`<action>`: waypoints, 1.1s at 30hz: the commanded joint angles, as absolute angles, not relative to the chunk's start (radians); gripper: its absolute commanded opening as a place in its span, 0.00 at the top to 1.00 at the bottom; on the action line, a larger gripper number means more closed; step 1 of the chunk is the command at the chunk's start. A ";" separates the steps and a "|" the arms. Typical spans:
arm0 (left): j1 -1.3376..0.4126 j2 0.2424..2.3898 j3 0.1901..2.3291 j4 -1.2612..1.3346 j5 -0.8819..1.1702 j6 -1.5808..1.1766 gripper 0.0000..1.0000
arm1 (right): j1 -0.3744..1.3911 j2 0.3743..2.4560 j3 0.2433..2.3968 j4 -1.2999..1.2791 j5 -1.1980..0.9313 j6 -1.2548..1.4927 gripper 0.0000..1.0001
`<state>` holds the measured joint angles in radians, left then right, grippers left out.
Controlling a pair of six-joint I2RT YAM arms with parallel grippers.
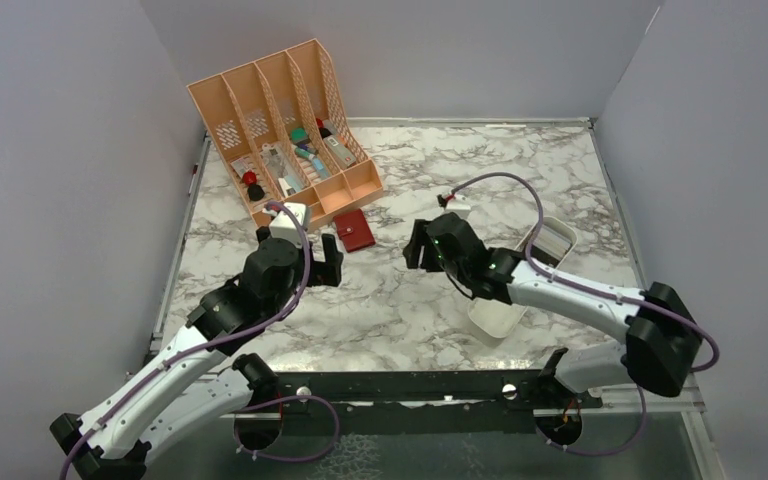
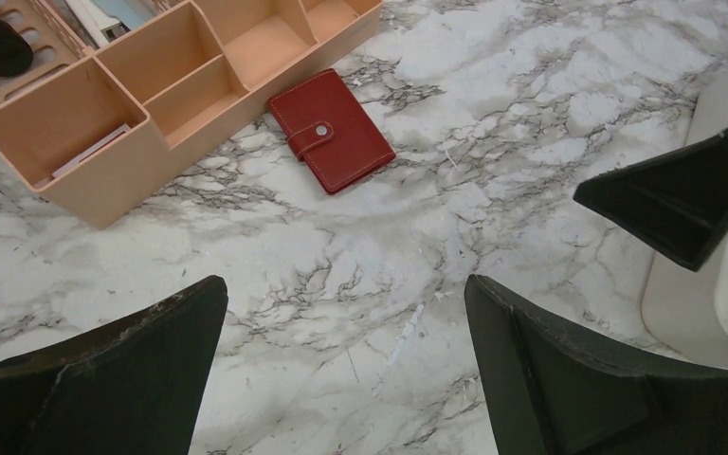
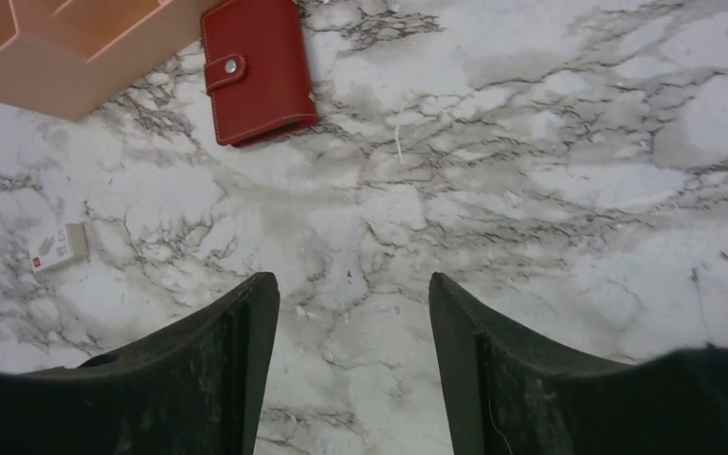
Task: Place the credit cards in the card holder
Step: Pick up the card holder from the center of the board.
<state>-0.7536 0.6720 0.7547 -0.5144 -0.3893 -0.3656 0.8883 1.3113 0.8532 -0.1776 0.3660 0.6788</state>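
One red card holder (image 1: 354,229) lies snapped shut on the marble table (image 1: 400,310), right beside the peach organizer (image 1: 356,186). Flanking it, the left gripper (image 1: 328,265) and the right gripper (image 1: 416,247) hover with fingers spread, empty.

White tray (image 1: 558,238), seemingly half under right arm (image 1: 570,292)

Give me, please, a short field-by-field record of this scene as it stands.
card holder: closed, snap fastened, flat on the table beside the peach organizer
credit cards: none made out in these views
left jaws: open, empty
right jaws: open, empty
white tray: partly under the right arm
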 commanded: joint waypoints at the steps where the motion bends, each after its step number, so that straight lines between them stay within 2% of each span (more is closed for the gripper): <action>1: -0.749 0.650 0.755 -0.525 -0.428 -0.359 0.01 | 0.885 1.433 0.928 -0.002 0.344 0.667 0.38; 7: -0.748 0.637 0.753 -0.525 -0.440 -0.361 0.01 | 0.883 1.685 1.061 0.060 0.339 0.686 0.42; 12: -0.748 0.625 0.755 -0.527 -0.445 -0.359 0.02 | 0.874 1.879 1.235 0.018 0.291 0.679 0.37; 15: -0.749 0.610 0.753 -0.527 -0.453 -0.360 0.02 | 0.866 1.966 1.306 0.005 0.277 0.668 0.39; 27: -0.749 0.602 0.754 -0.527 -0.456 -0.361 0.02 | 0.840 2.121 1.421 -0.034 0.311 0.592 0.42; 33: -0.749 0.600 0.755 -0.526 -0.455 -0.360 0.03 | 0.830 2.148 1.408 -0.025 0.247 0.601 0.49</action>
